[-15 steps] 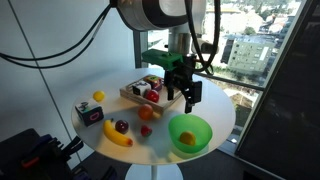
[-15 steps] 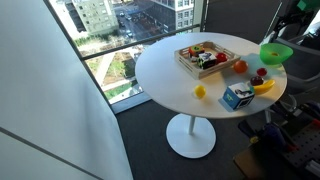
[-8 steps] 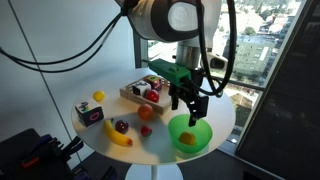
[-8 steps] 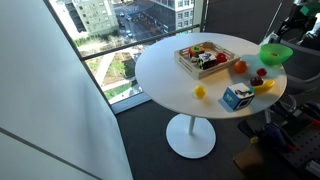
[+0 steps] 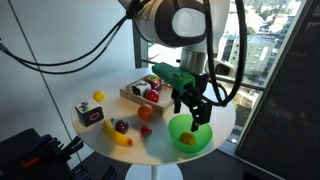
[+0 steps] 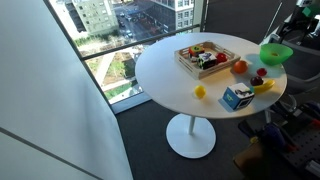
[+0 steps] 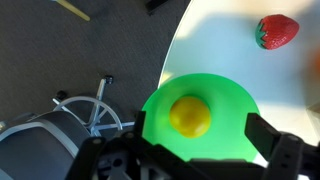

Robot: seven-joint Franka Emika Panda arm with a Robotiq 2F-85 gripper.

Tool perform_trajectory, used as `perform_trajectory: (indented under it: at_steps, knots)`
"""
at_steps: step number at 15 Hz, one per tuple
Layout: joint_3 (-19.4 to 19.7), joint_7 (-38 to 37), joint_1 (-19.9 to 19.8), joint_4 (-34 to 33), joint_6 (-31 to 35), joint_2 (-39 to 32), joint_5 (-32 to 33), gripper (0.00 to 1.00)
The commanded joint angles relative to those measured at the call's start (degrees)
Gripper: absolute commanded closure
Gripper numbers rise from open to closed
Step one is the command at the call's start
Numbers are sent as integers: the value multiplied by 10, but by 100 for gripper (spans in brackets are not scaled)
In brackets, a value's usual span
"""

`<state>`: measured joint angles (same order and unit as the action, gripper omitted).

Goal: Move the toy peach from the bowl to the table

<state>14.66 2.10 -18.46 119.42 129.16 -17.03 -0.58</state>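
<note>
The toy peach [image 7: 190, 116], round and orange-yellow, lies inside the bright green bowl [image 7: 236, 100]. In an exterior view the bowl [image 5: 204, 140] stands at the near edge of the round white table [image 5: 160, 145], with the peach [image 5: 187, 139] a small orange spot in it. My gripper [image 5: 194, 112] hangs just above the bowl, fingers spread. In the wrist view the gripper [image 7: 190, 150] is open, its fingers either side of the bowl and above the peach. The bowl [image 6: 275, 52] also shows at the table's far edge in an exterior view.
A wooden tray [image 5: 141, 90] of toys stands behind the bowl. A red round fruit [image 5: 146, 113], a small orange fruit [image 5: 144, 131], a banana [image 5: 116, 137], a dark fruit [image 5: 122, 126], a blue box [image 5: 89, 114], a lemon [image 5: 98, 97] and a strawberry [image 7: 276, 31] lie on the table.
My gripper has moved from beside the tray to over the green bowl and come down closer to it. The peach and bowl have not moved.
</note>
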Motion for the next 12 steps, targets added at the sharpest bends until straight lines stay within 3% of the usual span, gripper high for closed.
perform_trajectory:
  at_steps: [1, 12]
  knots:
    - [2, 1, 2, -1, -1, 0, -1, 0]
    - [1, -6, 4, -8, 7, -9, -3, 0]
